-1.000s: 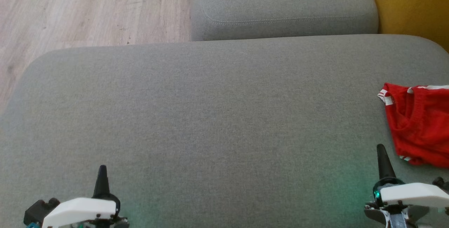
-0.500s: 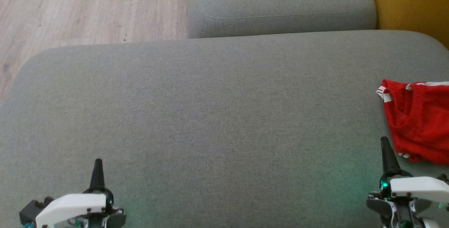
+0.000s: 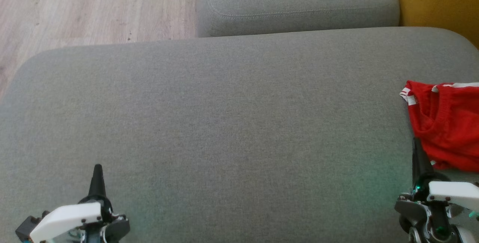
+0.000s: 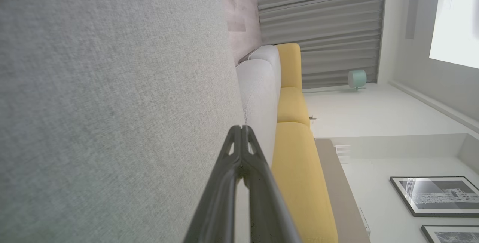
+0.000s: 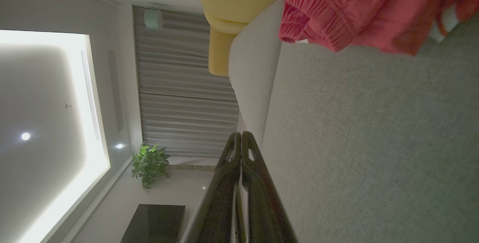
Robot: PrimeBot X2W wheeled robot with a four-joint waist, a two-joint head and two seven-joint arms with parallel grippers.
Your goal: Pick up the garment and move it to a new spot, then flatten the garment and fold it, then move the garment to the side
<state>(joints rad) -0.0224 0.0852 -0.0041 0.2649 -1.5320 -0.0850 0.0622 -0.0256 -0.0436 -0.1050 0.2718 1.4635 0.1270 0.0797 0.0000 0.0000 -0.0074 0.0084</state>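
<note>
The garment (image 3: 445, 123), red with white stripes at its hems, lies crumpled at the far right of the grey cushion (image 3: 224, 123), cut off by the right edge of the head view. Its ribbed band bunches towards the top of the right wrist view (image 5: 355, 7).

The right hand (image 3: 417, 153) sits just below and left of the garment in the head view, its dark tip rising alongside the cloth's near left edge. From the right wrist view, the hand (image 5: 239, 138) points past the garment (bare cushion shows between tips and cloth), so it isn't touching. Its two fingers are pressed together with nothing between them.

The left hand (image 3: 97, 172) is well apart from the garment, at the lower left over bare cushion. Its fingers are likewise clenched together and empty, as the left wrist view (image 4: 242, 131) shows.

Beyond the big cushion lies a second cushion (image 3: 299, 3), with wooden floor (image 3: 75, 7) to its left and yellow upholstery (image 3: 441, 0) at the upper right corner.
</note>
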